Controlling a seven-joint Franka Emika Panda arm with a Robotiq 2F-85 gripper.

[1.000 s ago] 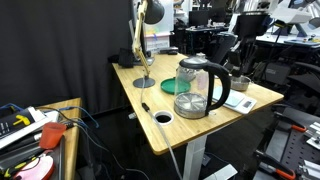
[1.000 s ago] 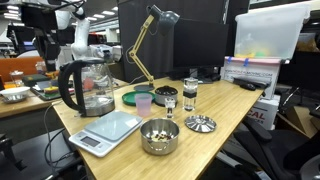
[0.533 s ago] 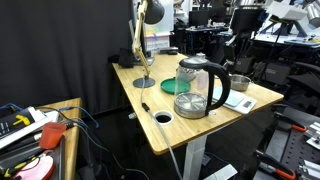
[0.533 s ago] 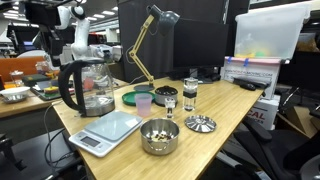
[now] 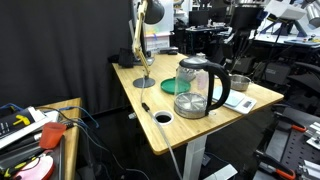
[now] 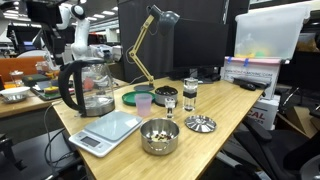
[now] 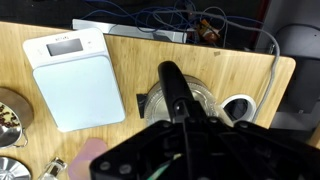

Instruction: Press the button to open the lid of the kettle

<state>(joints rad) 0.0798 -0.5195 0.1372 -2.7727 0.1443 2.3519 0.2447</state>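
Note:
The clear glass kettle stands on the wooden table, its black handle towards the table's edge. Its dark grey lid lies flat and closed on the silvery top band. My gripper hangs right over the kettle's handle. In the wrist view its dark body fills the bottom, and the fingers look shut and empty right over the handle's top. The button is hidden under the fingers.
A white scale, a metal bowl, a green plate, a pink cup, glass jars and a desk lamp share the table. A cable hole lies beside the kettle.
The arm has shifted slightly above the kettle. The kettle and its lid have not moved.

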